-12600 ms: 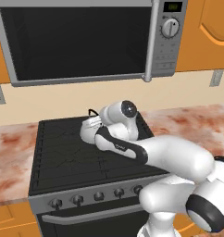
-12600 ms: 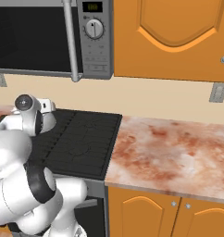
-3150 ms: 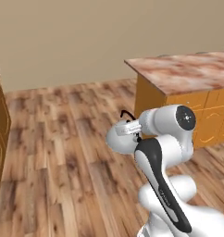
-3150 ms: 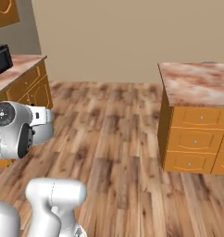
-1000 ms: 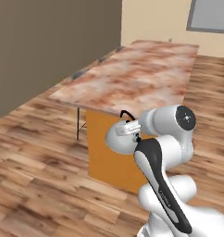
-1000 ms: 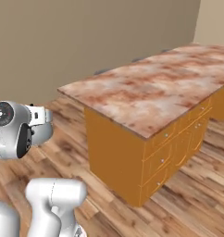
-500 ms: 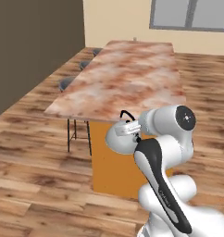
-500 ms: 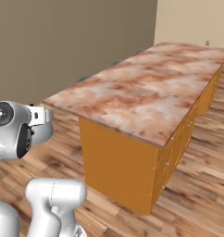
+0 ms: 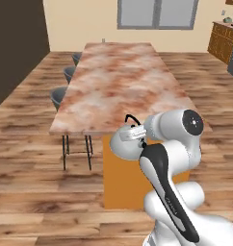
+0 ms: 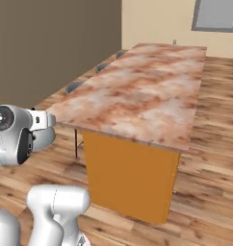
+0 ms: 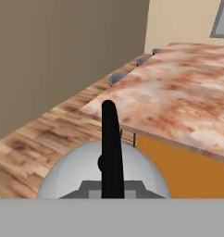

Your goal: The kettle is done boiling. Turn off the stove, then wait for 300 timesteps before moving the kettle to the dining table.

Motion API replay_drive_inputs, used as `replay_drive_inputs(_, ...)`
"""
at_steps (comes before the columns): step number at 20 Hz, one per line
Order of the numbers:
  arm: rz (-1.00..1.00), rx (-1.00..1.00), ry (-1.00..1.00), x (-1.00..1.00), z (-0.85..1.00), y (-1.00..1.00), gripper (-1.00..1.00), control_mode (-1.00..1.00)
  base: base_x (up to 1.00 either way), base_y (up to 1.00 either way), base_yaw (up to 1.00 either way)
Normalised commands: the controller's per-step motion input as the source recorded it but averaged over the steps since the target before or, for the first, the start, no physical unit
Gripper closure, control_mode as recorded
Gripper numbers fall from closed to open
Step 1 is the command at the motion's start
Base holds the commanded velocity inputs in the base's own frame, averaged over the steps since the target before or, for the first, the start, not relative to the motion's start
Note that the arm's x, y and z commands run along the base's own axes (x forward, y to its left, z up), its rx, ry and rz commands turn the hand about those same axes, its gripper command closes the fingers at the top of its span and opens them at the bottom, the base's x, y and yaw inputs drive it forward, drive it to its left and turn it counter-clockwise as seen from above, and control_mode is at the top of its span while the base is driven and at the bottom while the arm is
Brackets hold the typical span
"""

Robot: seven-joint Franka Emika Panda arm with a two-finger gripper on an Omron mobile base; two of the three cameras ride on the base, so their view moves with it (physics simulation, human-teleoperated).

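Silver kettle point(image 11: 104, 173) hangs by its thin black handle point(image 9: 131, 117) in the tightly closed gripper point(image 9: 136, 133), up in the air near the short end of the marbled dining table point(image 9: 119, 81).

At your nine o'clock in the left base view, grey stools point(image 9: 60, 96) are lining up in a row above a wood-plank floor point(image 9: 27, 158), their thin dark legs showing. At twelve o'clock, a grey-framed window point(image 9: 157, 13) is sitting in a cream wall point(image 9: 80, 24). At ten o'clock, a dark brown wall point(image 9: 17, 48) is running along the planks. At two o'clock, orange cabinets point(image 9: 224, 41) are standing at the frame's edge, a small object on top too tiny to identify.
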Motion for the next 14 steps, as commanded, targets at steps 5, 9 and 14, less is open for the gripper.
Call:
replay_drive_inputs(5, 0.00, 0.00, 0.00, 0.00, 0.00, 0.00, 1.00, 1.00, 0.46, 0.68, -0.40)
replay_drive_inputs(9, 0.00, 0.00, 0.00, 0.00, 0.00, 0.00, 1.00, 1.00, 0.57, 0.44, -0.37)
replay_drive_inputs(14, 0.00, 0.00, 0.00, 0.00, 0.00, 0.00, 1.00, 1.00, 0.64, 0.27, -0.35)
